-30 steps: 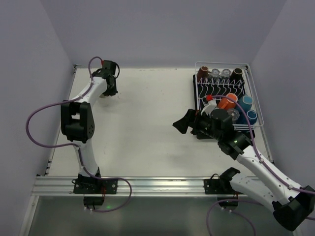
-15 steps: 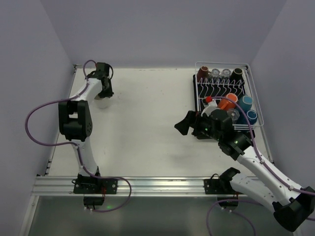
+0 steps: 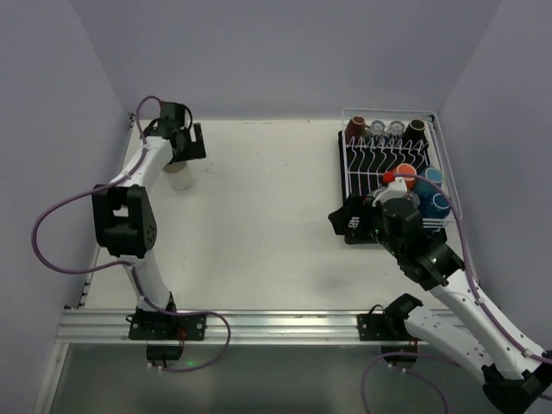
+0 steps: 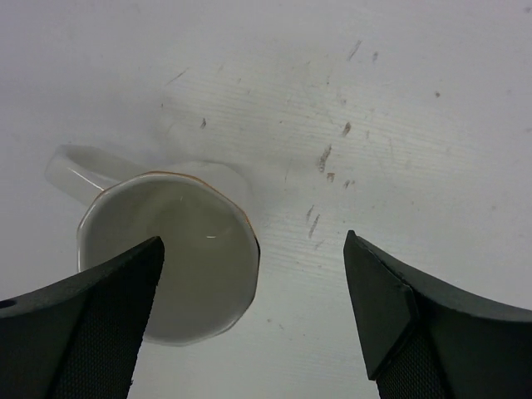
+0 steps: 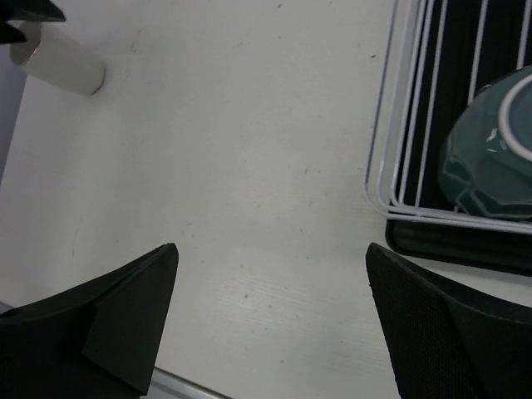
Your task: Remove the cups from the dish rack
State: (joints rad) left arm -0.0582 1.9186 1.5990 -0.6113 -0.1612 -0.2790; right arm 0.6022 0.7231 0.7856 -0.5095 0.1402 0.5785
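even soft overhead light, faint shadows, sharp focus

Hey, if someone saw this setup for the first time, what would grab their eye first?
Probably the dish rack at the table's far right, with an orange cup and a blue cup among those crowded inside, and the right gripper open over the table beside its near left corner. Next, the lone white mug standing upright at the far left, just below the open left gripper.
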